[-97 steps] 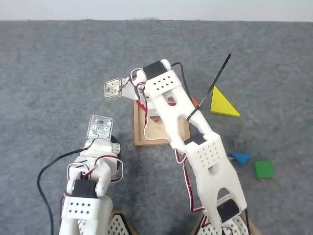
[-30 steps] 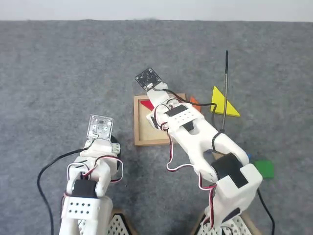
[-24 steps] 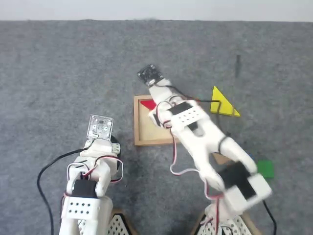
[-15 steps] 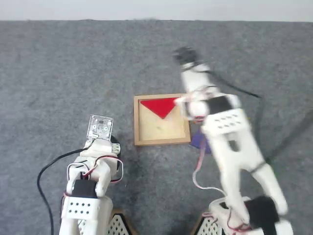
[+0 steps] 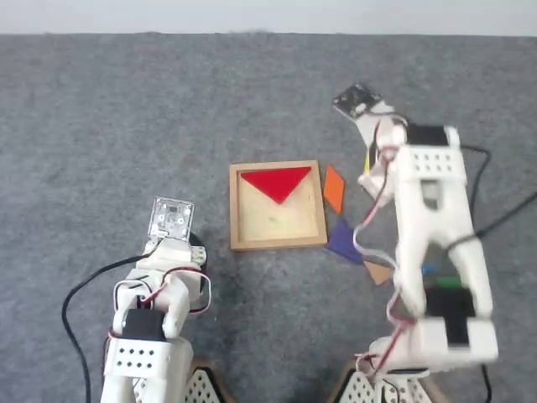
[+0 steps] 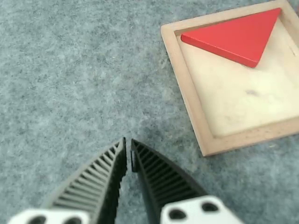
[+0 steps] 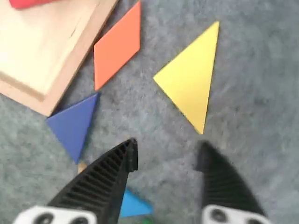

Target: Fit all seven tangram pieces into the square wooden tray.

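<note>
At the near left, the left gripper (image 6: 127, 142) hangs over the grey mat (image 5: 126, 101), jaws pressed together on nothing, apparently parked clear of the work. Six pieces lie loose at right: one tan triangle (image 5: 377, 272), one light blue triangle (image 7: 132, 205), one green piece (image 5: 445, 282), one dark blue triangle (image 5: 344, 241), one orange parallelogram (image 5: 334, 188) just beside the tray (image 5: 234, 206), and one yellow triangle (image 7: 191, 86). One red triangle (image 5: 275, 182) sits in the tray, long edge along the far wall, which leaves room. The right gripper (image 7: 168, 145) hangs spread wide near the yellow triangle, probably the next pick.
</note>
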{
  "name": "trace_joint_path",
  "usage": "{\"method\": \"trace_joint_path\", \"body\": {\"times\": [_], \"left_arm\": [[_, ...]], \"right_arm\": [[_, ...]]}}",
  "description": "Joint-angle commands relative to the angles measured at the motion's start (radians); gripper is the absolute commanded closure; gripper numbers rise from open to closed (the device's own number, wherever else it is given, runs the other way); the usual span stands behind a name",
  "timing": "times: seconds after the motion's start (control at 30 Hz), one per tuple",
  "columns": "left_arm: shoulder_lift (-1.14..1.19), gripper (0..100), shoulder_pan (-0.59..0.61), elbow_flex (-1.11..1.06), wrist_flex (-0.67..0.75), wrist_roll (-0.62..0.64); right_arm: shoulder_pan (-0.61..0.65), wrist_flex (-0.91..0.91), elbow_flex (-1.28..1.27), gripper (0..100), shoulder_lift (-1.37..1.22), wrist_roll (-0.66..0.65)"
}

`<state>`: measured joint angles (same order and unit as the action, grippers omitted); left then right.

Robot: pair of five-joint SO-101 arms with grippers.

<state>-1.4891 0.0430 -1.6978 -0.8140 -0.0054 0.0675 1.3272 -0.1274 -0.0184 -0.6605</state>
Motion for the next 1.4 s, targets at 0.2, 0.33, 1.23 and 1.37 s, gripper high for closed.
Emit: {"method": "trace_joint_path", "body": {"times": [0.2, 0.33, 1.23, 1.37], "left_arm": [[-0.012, 98, 0.005, 0.008, -0.002, 0.006], [-0.012, 98, 0.005, 0.008, -0.002, 0.006], [-0.012, 98, 0.005, 0.008, -0.002, 0.006], [-0.012, 98, 0.005, 0.008, -0.002, 0.006]], "right_arm": [[-0.004, 0.332, 0.821, 54.1, -0.601, -0.04], [0.021, 0.449, 1.079, 54.1, -0.809, -0.031], [0.004, 0.407, 1.214, 54.1, -1.072, 0.017], [0.007, 0.403, 1.218, 54.1, -1.112, 0.017]]}}
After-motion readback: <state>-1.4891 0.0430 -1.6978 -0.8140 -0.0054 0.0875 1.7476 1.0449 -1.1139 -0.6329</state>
